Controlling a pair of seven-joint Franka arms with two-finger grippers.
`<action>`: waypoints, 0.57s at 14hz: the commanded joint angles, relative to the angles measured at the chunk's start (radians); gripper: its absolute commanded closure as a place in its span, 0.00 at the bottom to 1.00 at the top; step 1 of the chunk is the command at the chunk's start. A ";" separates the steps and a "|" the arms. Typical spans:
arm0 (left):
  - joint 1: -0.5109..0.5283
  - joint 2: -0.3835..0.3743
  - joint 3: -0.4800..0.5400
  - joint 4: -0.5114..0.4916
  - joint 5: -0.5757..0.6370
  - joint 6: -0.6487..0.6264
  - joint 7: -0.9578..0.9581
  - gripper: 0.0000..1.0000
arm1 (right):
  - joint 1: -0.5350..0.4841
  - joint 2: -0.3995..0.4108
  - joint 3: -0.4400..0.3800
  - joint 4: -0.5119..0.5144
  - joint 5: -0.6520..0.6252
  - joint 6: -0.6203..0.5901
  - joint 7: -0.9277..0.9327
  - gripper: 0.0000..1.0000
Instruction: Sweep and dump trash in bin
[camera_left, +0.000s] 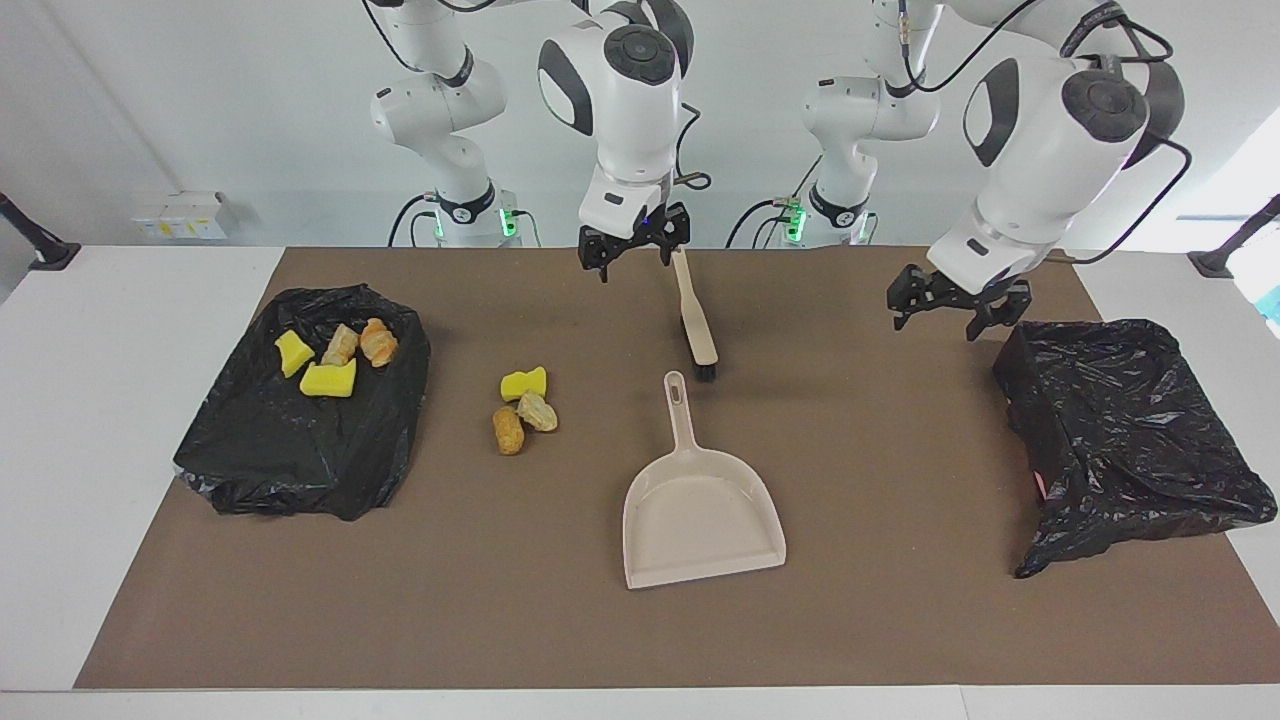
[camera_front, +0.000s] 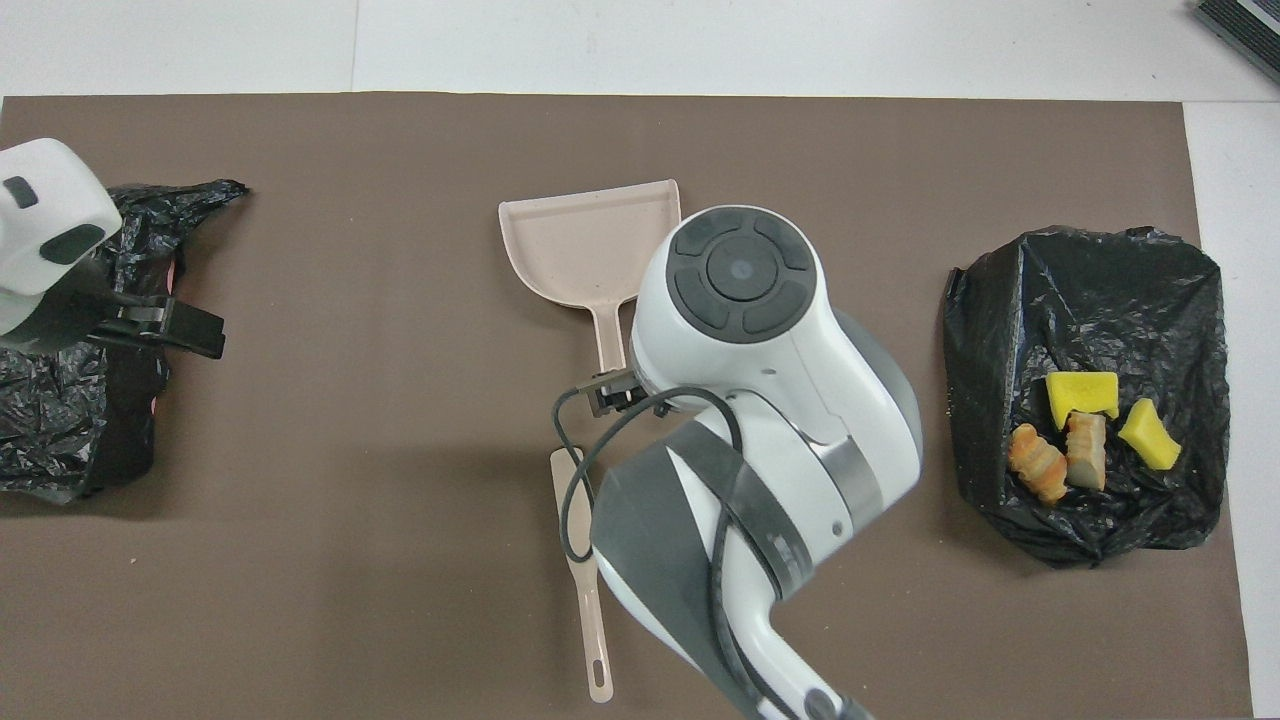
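Three loose pieces of trash (camera_left: 523, 405), a yellow sponge bit and two tan-brown chunks, lie on the brown mat; my right arm hides them in the overhead view. Several more pieces (camera_left: 330, 378) (camera_front: 1081, 392) rest in the black-lined bin (camera_left: 290, 450) (camera_front: 1090, 290) at the right arm's end. The beige dustpan (camera_left: 700, 515) (camera_front: 585, 235) lies flat mid-mat, with nothing gripping its handle. My right gripper (camera_left: 633, 250) hangs open and empty over the brush (camera_left: 697, 325). My left gripper (camera_left: 950, 305) (camera_front: 165, 325) is open and empty over the mat.
The brush (camera_front: 590, 610) lies on the mat nearer the robots than the dustpan, its bristle end toward the pan's handle. A second black-lined container (camera_left: 1130, 430) (camera_front: 60, 420) with nothing in it sits at the left arm's end, beside the left gripper.
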 joint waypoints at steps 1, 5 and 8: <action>-0.064 0.095 0.012 0.063 -0.006 0.043 -0.037 0.00 | 0.033 -0.137 0.000 -0.239 0.064 0.132 -0.013 0.00; -0.176 0.220 0.012 0.121 -0.001 0.142 -0.251 0.00 | 0.079 -0.121 0.000 -0.296 0.067 0.195 0.045 0.00; -0.239 0.273 0.010 0.121 -0.020 0.245 -0.446 0.00 | 0.130 -0.104 0.001 -0.341 0.069 0.283 0.098 0.00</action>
